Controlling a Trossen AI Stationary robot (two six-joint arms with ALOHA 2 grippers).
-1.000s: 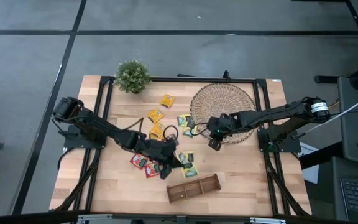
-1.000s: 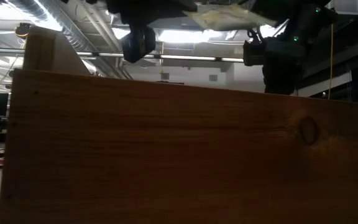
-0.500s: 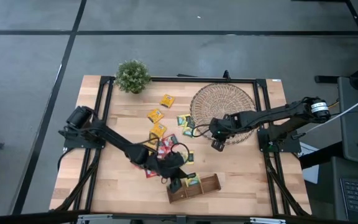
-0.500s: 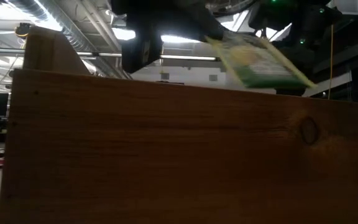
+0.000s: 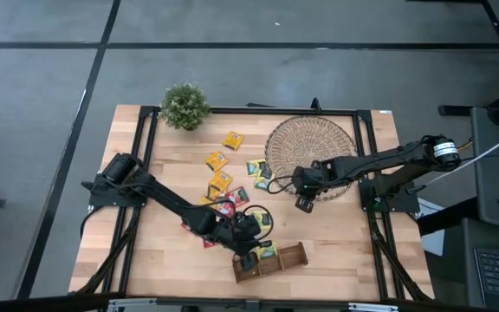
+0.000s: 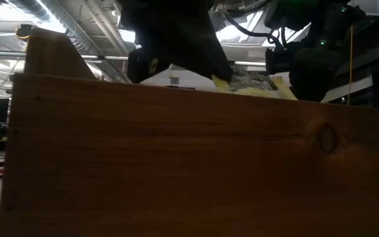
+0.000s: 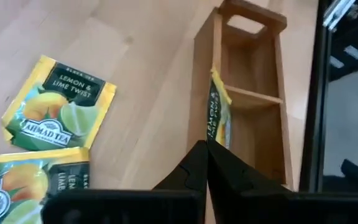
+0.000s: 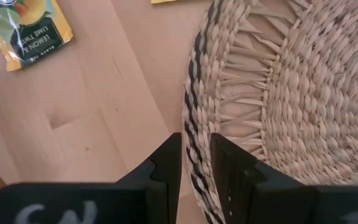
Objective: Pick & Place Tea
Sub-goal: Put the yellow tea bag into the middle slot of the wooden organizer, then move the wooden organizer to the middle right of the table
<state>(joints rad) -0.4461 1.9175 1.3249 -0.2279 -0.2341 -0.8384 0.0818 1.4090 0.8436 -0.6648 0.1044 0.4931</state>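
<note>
The left gripper (image 5: 251, 257) sits in the lower centre of the high view, over the left end of the wooden tray (image 5: 291, 256). Its fingers are closed on a yellow-green sachet (image 7: 218, 118), pinching its near edge. In the left wrist view the held sachet stands on its edge just past the fingertips (image 7: 199, 163), its long axis running along the tray, and it seems to lean against the tray's long side wall in the middle compartment, close to a divider. Whether its lower edge already rests on the tray floor I cannot tell, because the low view is almost filled by the tray's wooden wall (image 6: 176, 164) and shows only the sachet's top above the rim.

The coming move, in my judgement, is to let go and lift straight up: the sachet lies directly ahead of the fingers and inside the tray, so no side motion is needed.

The other sachets (image 5: 219, 178) lie scattered in the centre of the high view, above and left of the tray, nearer to the left arm. The right gripper (image 5: 303, 202) waits at the lower-left rim of the woven mat (image 5: 312, 143), its fingers a little apart and holding nothing.
</note>
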